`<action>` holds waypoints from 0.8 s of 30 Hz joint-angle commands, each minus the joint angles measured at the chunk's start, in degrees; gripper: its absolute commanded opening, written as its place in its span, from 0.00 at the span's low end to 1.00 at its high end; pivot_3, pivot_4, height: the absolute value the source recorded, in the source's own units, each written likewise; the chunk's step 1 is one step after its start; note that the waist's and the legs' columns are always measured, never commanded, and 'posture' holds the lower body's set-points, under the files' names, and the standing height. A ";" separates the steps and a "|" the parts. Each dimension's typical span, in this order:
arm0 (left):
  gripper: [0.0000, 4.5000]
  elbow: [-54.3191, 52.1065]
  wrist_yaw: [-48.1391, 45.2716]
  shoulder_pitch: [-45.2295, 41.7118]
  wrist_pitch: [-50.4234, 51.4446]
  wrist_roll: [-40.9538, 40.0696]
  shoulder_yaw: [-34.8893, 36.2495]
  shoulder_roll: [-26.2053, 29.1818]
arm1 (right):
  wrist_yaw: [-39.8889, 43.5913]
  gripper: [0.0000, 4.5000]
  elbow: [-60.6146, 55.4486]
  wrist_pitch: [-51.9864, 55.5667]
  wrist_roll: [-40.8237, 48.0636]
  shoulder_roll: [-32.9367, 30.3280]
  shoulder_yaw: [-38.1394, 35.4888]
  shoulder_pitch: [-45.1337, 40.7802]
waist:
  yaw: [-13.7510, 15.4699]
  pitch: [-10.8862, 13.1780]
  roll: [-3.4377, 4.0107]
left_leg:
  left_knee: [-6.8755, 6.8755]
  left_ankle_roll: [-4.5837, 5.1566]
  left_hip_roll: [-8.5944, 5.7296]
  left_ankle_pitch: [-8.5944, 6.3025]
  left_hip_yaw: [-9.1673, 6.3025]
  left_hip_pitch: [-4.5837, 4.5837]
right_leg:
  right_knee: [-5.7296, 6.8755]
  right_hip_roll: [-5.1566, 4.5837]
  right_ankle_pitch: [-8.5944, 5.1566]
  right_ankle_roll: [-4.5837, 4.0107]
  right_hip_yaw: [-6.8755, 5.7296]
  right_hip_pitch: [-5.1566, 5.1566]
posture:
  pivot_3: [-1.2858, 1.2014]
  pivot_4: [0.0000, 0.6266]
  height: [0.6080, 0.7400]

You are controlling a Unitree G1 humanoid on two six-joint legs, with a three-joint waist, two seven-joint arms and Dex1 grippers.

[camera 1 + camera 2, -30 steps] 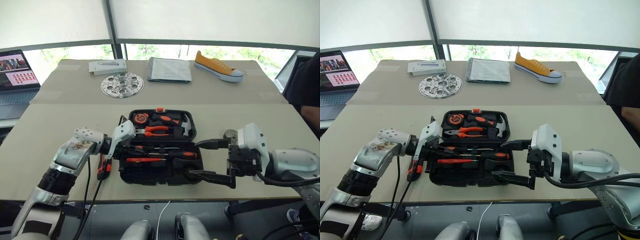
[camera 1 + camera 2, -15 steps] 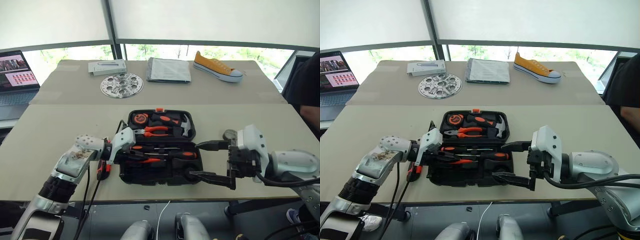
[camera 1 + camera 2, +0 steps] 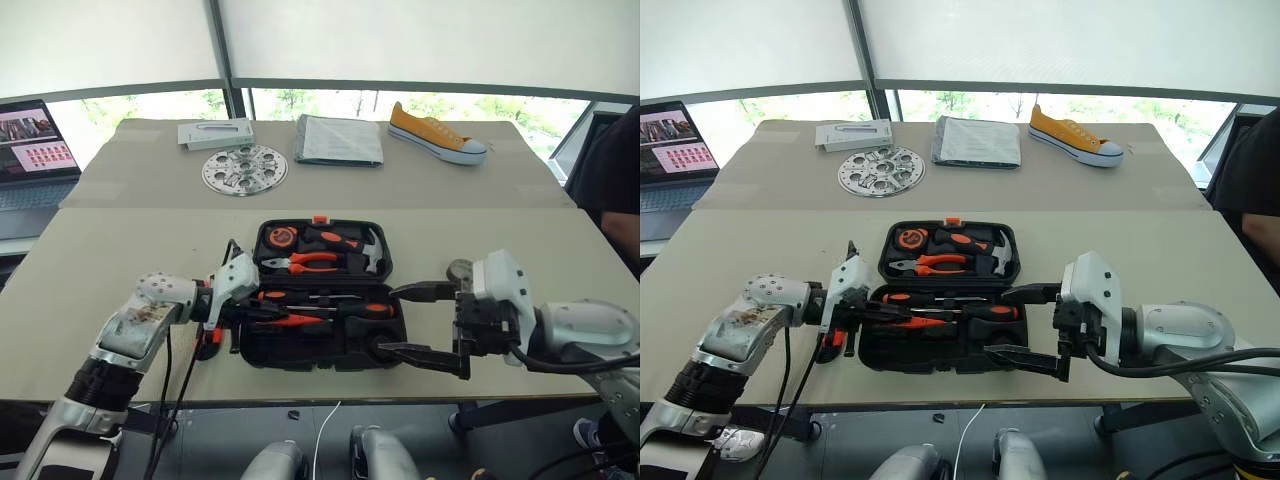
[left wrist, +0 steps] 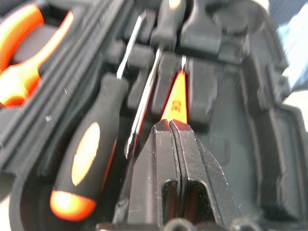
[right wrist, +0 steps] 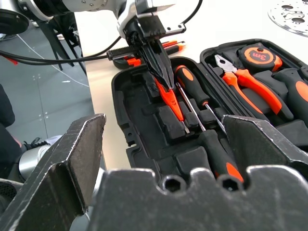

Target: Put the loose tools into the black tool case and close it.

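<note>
Black tool case (image 3: 320,300) lying open, two screwdrivers slotted; left end effector (image 5: 161,79), clamped on slim orange screwdriver (image 5: 172,101), seating it; right end effector (image 3: 420,322) gaping; utility knife (image 3: 207,338) waiting on worktop (image 3: 100,260).

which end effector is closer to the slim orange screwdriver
Left. The left end effector is shut right at the slim orange screwdriver; the open right end effector sits off the case's right edge.

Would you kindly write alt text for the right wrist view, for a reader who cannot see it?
The left gripper is shut on the slim orange screwdriver, holding it over a slot in the open black tool case. Two black-and-orange screwdrivers lie beside it, framed by the right gripper's open fingers.
</note>
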 commanded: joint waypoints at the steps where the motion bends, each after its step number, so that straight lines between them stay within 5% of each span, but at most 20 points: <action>1: 0.13 -5.72 5.06 2.93 7.33 -6.10 10.90 2.94 | 2.02 1.00 1.85 -2.15 -1.04 -0.39 0.97 -2.98 | -0.29 0.00 0.00 | -0.01 0.00 0.00 0.00 0.00 0.00 | 0.00 0.01 0.00 0.00 0.00 0.00 | 0.52 0.24 1.00; 6: 0.52 -15.01 13.43 16.41 15.95 -8.80 27.29 6.80 | 6.56 1.00 7.26 -3.98 -3.33 -0.31 4.45 -8.02 | -1.05 0.01 0.02 | -0.23 -0.02 0.04 0.01 0.02 0.13 | 0.00 0.07 -0.02 -0.04 0.03 -0.03 | 0.52 0.24 1.00; 12: 0.99 -23.74 21.10 38.71 20.41 -6.12 45.37 4.73 | 12.44 1.00 13.75 -7.32 -6.85 1.78 10.22 -14.38 | -0.92 0.02 0.01 | -0.36 -0.03 0.03 0.00 0.05 0.19 | -0.08 0.07 -0.03 -0.04 0.03 0.01 | 0.52 0.24 1.00; 18: 1.00 -34.82 28.03 43.05 29.67 -11.03 48.33 1.31 | 15.29 1.00 16.40 -8.80 -8.87 3.25 12.42 -16.83 | 1.15 0.02 -0.03 | -0.31 -0.46 0.01 -0.27 0.04 0.19 | -0.12 -0.04 -0.01 0.03 0.02 0.17 | 0.52 0.24 1.00; 24: 1.00 -38.61 43.29 23.98 55.16 -14.80 42.03 -1.41 | 15.07 1.00 15.12 -8.64 -9.38 3.93 11.95 -15.79 | 1.46 -0.01 -0.07 | -0.27 -0.52 0.02 -0.25 0.01 0.20 | 0.04 0.01 0.00 0.03 0.03 0.14 | 0.52 0.24 1.00</action>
